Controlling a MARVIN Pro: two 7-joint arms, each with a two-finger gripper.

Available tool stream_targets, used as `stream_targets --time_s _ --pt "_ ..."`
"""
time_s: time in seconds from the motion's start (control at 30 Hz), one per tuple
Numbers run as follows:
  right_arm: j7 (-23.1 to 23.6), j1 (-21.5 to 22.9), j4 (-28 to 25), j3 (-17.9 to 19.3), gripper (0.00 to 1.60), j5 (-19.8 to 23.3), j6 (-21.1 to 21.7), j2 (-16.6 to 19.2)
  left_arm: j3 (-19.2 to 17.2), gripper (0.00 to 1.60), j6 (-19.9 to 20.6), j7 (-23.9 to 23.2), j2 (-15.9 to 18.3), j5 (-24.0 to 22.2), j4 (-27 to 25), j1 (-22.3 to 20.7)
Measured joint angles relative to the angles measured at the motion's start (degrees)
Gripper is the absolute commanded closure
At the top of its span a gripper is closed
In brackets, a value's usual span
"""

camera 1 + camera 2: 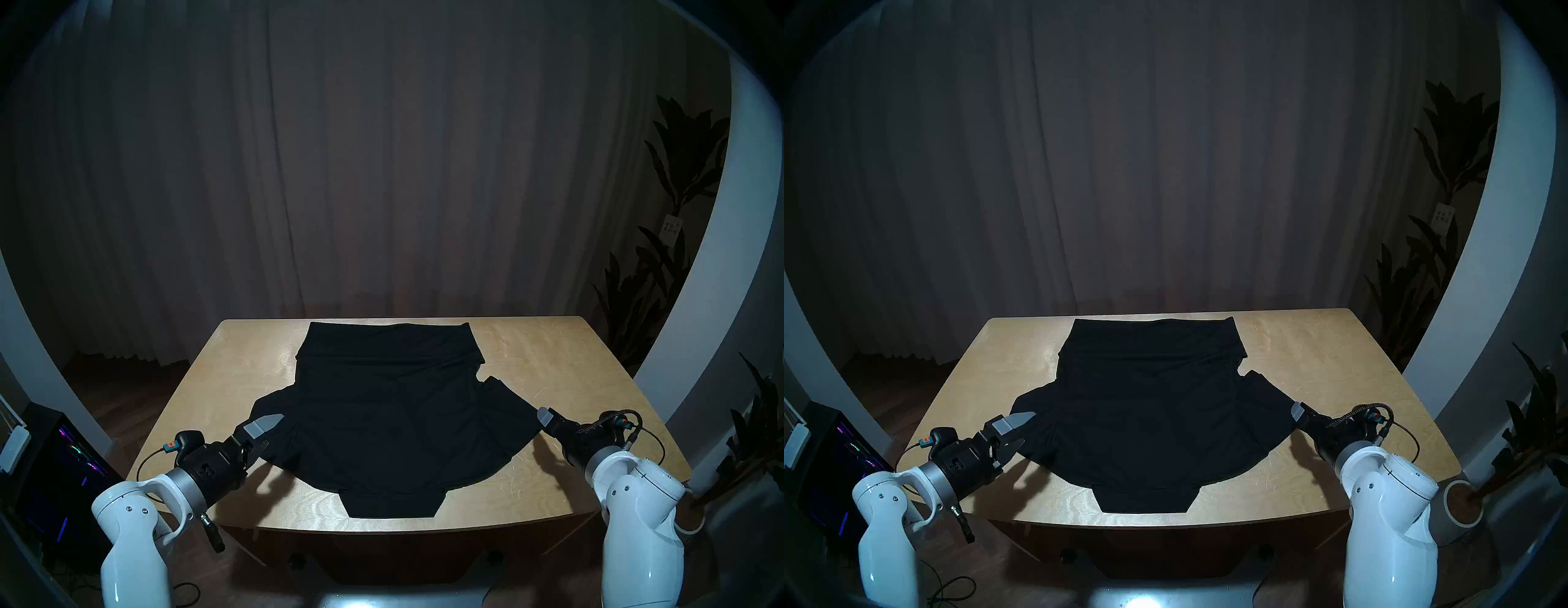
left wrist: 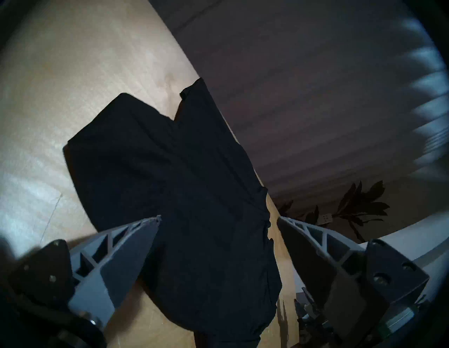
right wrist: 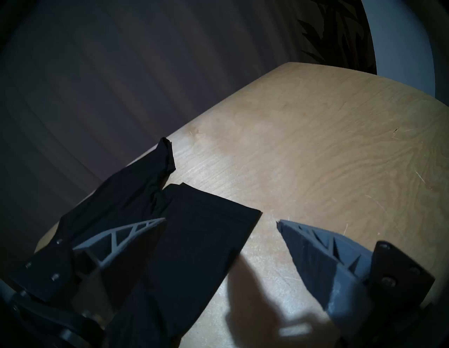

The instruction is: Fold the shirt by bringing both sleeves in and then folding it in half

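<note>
The black shirt lies flat on the surface, soft and floppy, so the wide, empty left pincer and right pincer should pinch the sleeves' edges.

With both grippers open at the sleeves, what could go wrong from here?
1. The left gripper straddles bunched fabric of the left sleeve; closing may pinch several layers and drag the shirt.
2. In the right wrist view only one finger overlies the right sleeve; the right gripper may miss the edge.
3. The collar sits near the table's front edge; pulling could slide it off.
</note>
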Motion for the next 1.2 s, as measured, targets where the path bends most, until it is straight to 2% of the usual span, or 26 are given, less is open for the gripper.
stream_targets --time_s 0.1,0.2,0.4,0.53,0.87,1.2 --pt "-1.1 1.38 1.8 0.09 0.0 0.44 2.74 0.12 -0.54 0.0 0.72 2.96 -0.4 -2.07 -0.01 -0.37" --pt "-1.3 3.19 4.02 1.63 0.0 3.05 6.08 0.15 -0.97 0.0 1.2 6.89 -0.83 -4.58 -0.14 -0.87" --pt "0.24 5.37 6.35 4.07 0.0 7.06 7.65 0.11 -1.23 0.0 1.24 11.59 -1.48 -7.59 -0.55 -1.59" --pt "0.28 6.63 7.45 4.85 0.0 8.23 8.31 -0.14 -1.24 0.0 1.24 14.21 -1.76 -9.49 -0.96 -2.06" --pt "-3.21 9.67 8.82 4.51 0.0 8.28 10.41 -0.3 -0.49 0.0 1.24 20.41 -2.23 -13.11 -2.48 -2.69" --pt "-5.83 13.14 11.32 3.34 0.0 6.79 10.74 -0.17 -0.13 0.0 1.24 23.61 -3.2 -14.39 -4.17 -2.51"
